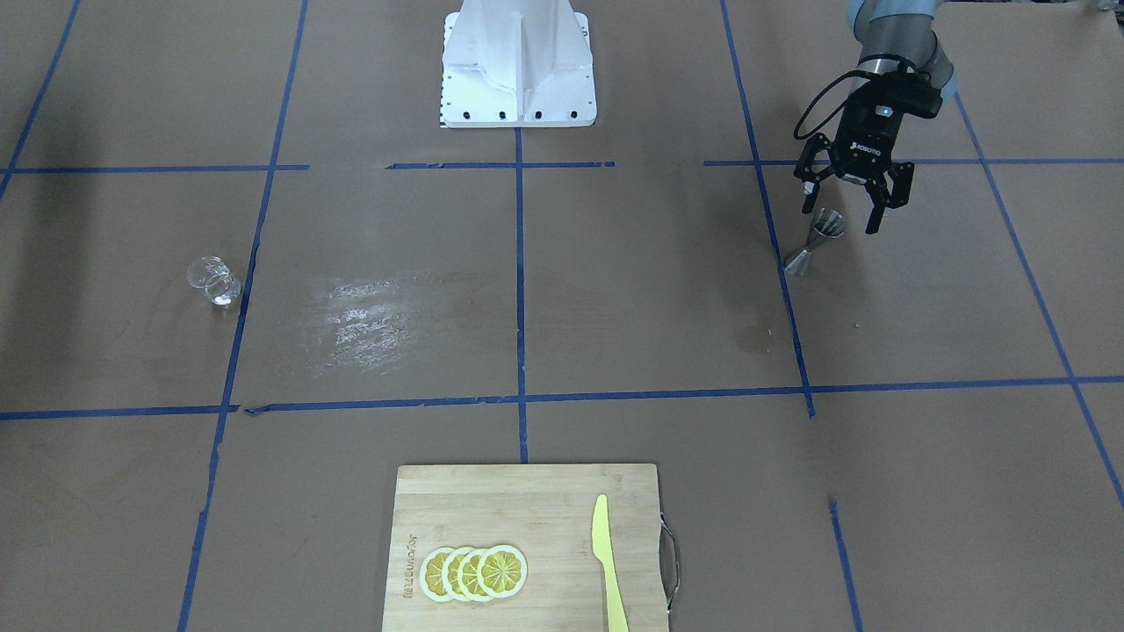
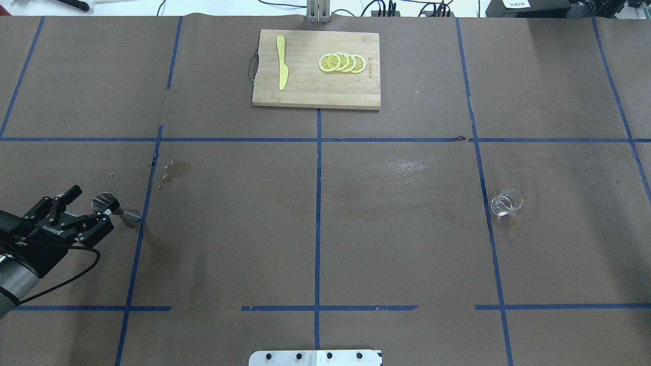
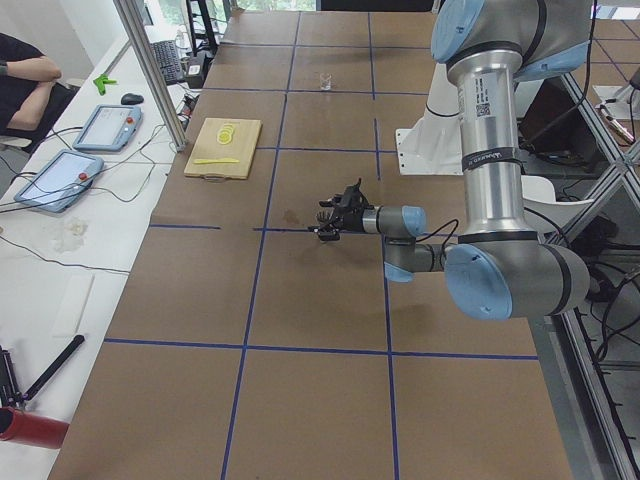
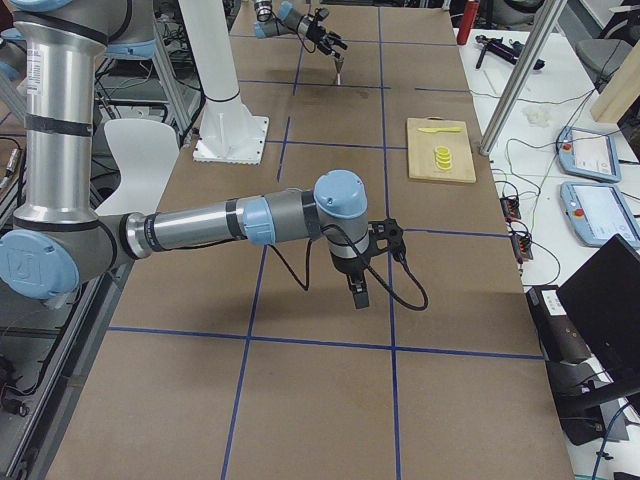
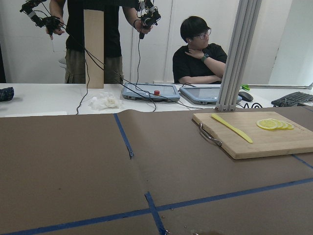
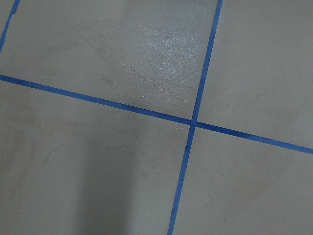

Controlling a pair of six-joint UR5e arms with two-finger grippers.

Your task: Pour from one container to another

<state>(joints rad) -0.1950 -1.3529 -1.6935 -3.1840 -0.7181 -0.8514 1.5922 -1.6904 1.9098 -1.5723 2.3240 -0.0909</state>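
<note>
The steel hourglass jigger (image 1: 817,240) (image 2: 117,209) stands upright on the brown table near my left side. My left gripper (image 1: 840,218) (image 2: 89,210) is open, and its fingers are near the jigger's upper cup without closing on it. It also shows in the exterior left view as the left gripper (image 3: 326,214). The clear glass cup (image 1: 213,282) (image 2: 506,203) stands alone on the opposite side, with no gripper near it. My right gripper (image 4: 359,292) points down at the table in the exterior right view only. It is open.
A wooden cutting board (image 1: 492,500) (image 2: 305,91) with lemon slices (image 1: 474,572) and a yellow knife (image 1: 608,562) lies at the table's far middle edge. A shiny smear (image 1: 364,320) marks the paper. One person sits and another stands beyond the table.
</note>
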